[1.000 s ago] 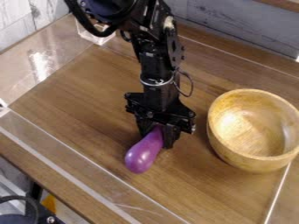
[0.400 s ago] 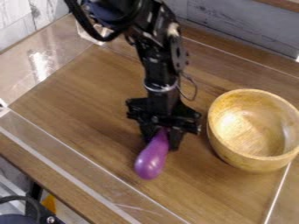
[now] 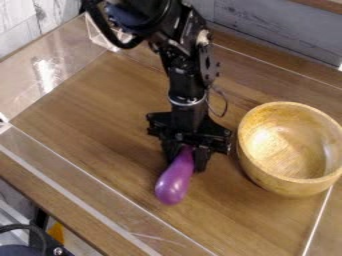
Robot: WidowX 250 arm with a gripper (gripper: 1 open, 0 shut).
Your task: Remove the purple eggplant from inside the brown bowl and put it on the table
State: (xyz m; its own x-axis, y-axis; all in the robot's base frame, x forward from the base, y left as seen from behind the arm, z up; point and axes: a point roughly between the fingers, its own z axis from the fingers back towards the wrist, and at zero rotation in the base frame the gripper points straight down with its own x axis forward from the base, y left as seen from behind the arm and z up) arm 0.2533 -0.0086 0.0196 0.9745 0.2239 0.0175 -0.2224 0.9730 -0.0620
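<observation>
The purple eggplant (image 3: 174, 179) lies low on the table (image 3: 94, 130), just left of the brown bowl (image 3: 293, 146), which holds nothing. My gripper (image 3: 185, 152) points straight down and is shut on the eggplant's upper end; its stem cap is hidden between the fingers. The plump end reaches toward the table's front edge and seems to touch the wood. Above the gripper the black arm (image 3: 181, 60) rises to the back left.
Low clear acrylic walls (image 3: 80, 215) edge the table along the front and left. The bowl stands close to the right of the gripper. Bare wood stretches left of and behind the eggplant.
The eggplant has swung in the grip, its plump end turning from front-left toward the front. The gripper has rolled slightly and barely shifted otherwise.
</observation>
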